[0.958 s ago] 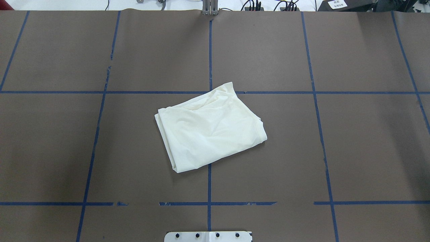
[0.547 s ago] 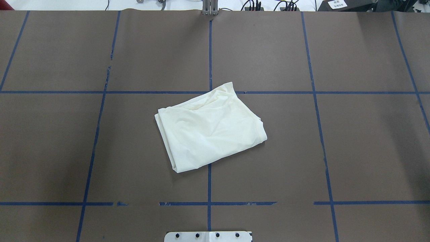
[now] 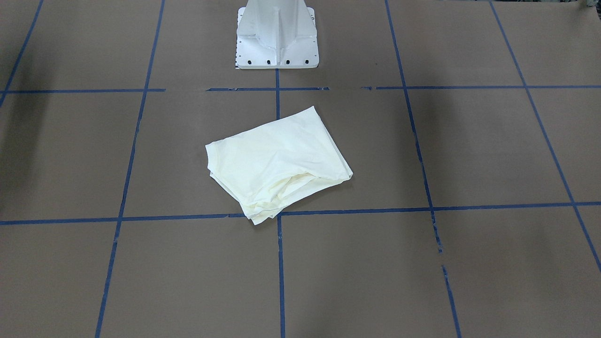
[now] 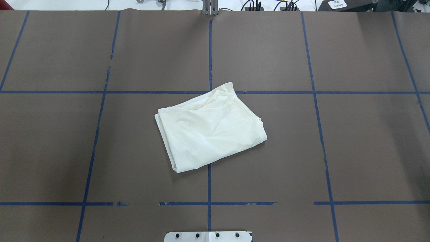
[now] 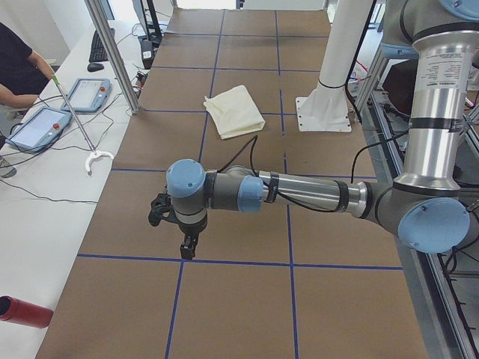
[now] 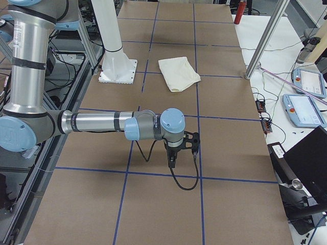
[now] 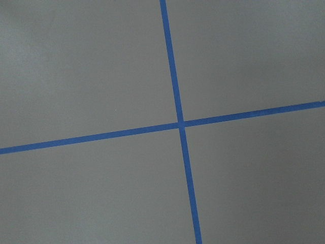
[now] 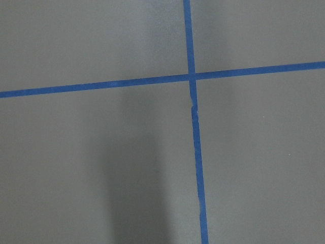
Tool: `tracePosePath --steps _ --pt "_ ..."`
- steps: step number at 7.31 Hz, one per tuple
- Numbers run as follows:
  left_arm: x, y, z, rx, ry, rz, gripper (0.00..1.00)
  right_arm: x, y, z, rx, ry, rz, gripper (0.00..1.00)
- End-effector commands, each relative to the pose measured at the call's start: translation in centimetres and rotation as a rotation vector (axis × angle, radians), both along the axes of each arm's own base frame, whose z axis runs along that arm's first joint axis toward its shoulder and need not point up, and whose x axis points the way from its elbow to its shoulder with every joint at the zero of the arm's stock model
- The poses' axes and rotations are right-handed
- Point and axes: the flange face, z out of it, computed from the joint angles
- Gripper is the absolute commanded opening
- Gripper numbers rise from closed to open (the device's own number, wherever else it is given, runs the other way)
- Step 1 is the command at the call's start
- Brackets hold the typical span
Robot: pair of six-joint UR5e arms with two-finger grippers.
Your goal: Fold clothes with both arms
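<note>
The shirt (image 4: 210,129) lies folded, plain side up, at the centre of the table (image 4: 362,161), skewed to the tape lines (image 4: 209,188). The left gripper (image 5: 187,245) and right gripper (image 6: 172,161) hang over bare table, well apart from the shirt. Their opening cannot be determined, and no cloth hangs from either. The shirt's operator-side edge shows loose, uneven layers. A pinch catching only the top layer would likely peel the fold open. Ignoring the skew would likely yield a crooked fold.

A robotics lab: brown table (image 4: 268,50) gridded with blue tape (image 4: 210,50), teach pendants (image 5: 39,127), aluminium frame posts (image 5: 114,52)
</note>
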Motion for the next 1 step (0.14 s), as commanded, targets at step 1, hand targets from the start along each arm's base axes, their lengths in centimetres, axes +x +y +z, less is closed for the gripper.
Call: tracePosePath --steps 1 --pt "0.03 0.01 0.01 0.000 0.000 0.001 1.00 0.01 0.00 0.26 -0.001 0.001 -0.001 1.00"
